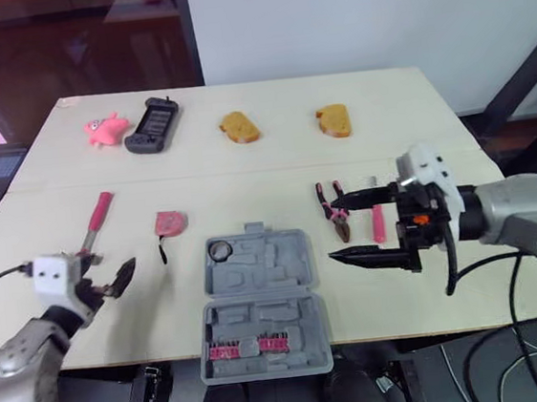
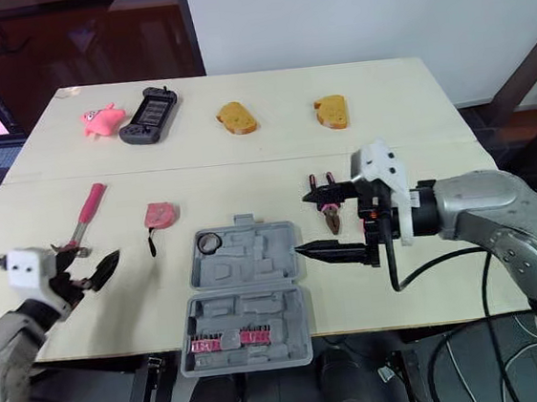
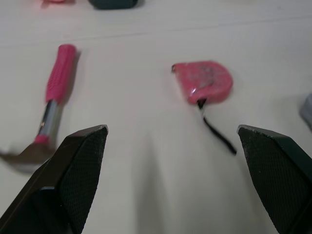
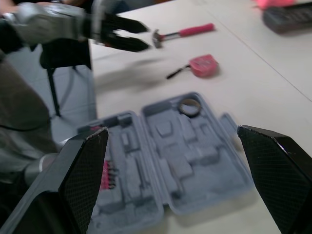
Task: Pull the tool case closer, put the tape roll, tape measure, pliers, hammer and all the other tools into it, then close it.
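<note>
pliers (image 2: 332,217) part hidden, behind right tool (image 2: 302,223)

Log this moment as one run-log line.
tool case: open, tape roll inside | tape measure, hammer, pliers: on table | left gripper: open, empty | right gripper: open, empty

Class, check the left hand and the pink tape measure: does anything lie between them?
Nothing visible does. Bare table lies between the open left hand and the tape measure; the hammer lies off that line.
</note>
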### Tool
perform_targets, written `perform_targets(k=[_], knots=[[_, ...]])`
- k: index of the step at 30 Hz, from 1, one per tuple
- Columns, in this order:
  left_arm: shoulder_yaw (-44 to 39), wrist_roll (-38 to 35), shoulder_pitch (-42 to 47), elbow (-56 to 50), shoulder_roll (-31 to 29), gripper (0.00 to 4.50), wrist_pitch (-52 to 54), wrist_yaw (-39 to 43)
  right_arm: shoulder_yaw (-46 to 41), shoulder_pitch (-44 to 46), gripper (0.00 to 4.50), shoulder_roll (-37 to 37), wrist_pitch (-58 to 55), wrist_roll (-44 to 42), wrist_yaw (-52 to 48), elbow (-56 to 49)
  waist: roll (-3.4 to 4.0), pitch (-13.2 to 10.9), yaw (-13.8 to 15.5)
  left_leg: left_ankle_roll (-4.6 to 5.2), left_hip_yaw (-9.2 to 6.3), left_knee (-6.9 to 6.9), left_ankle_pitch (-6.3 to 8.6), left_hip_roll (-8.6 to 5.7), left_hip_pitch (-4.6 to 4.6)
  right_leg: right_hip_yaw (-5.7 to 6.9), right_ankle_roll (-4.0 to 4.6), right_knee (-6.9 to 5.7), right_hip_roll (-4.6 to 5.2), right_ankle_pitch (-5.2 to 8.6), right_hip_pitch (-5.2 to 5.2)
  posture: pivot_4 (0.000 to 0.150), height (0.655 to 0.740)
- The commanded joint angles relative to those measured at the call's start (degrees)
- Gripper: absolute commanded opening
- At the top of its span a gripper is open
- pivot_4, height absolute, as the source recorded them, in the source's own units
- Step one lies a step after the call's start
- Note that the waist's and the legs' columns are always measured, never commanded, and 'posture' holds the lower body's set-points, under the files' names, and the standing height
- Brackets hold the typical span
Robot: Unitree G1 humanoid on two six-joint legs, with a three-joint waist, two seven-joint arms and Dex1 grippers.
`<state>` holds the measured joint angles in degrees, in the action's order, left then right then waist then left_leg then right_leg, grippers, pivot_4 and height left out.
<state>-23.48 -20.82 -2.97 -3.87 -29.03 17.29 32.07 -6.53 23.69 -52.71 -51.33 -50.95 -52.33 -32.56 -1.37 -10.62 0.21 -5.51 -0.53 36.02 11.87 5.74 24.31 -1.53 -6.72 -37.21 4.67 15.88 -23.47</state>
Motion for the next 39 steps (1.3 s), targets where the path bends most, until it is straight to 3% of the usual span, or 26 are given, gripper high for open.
perform_targets(k=[1,18,27,32,39], knots=[[3.4,1.9,3.2,1.9,1.9,4.49,-0.7,-2.4,0.2,2.1,4.5,-0.1,-1.2,-1.2,1.1,-1.3,0.0,0.0,0.3,0.0,0.0,-0.01,0.0,0.0,0.0,0.0,0.0,0.0,0.0,0.0,0.0,0.15,0.7207],[11.1,8.8,16.9,23.2,9.7,4.49,-8.0,-10.0,-0.9,0.1,4.5,-3.8,0.3,2.4,0.8,-2.1,0.01,0.0,0.5,0.01,0.0,0.0,-0.01,-0.01,0.0,0.01,-0.2,-0.02,-0.01,-0.11,-0.01,0.15,0.7207],[12.2,9.8,18.9,27.3,10.7,0.06,-10.7,-11.1,-0.6,-0.9,4.5,-4.0,1.7,4.6,0.7,-2.1,0.01,0.0,0.6,0.01,0.0,0.02,-0.01,-0.01,0.01,0.01,-0.22,0.0,-0.01,-0.12,0.01,0.15,0.7207],[12.3,10.0,17.5,26.1,11.2,0.06,-11.3,-11.6,0.3,-0.9,4.5,-4.1,2.8,6.4,-0.1,-1.5,0.01,0.0,0.6,0.0,0.0,0.01,-0.01,-0.01,0.0,0.01,-0.22,0.0,-0.01,-0.12,0.01,0.15,0.7207],[12.0,8.3,5.2,12.6,10.9,0.06,-8.8,-9.7,1.6,-1.3,4.5,-2.9,3.3,7.1,-1.0,-1.9,0.03,0.0,0.1,0.0,0.0,-0.04,-0.01,0.0,-0.04,0.01,-0.22,-0.01,-0.02,-0.12,0.0,0.15,0.7207]])
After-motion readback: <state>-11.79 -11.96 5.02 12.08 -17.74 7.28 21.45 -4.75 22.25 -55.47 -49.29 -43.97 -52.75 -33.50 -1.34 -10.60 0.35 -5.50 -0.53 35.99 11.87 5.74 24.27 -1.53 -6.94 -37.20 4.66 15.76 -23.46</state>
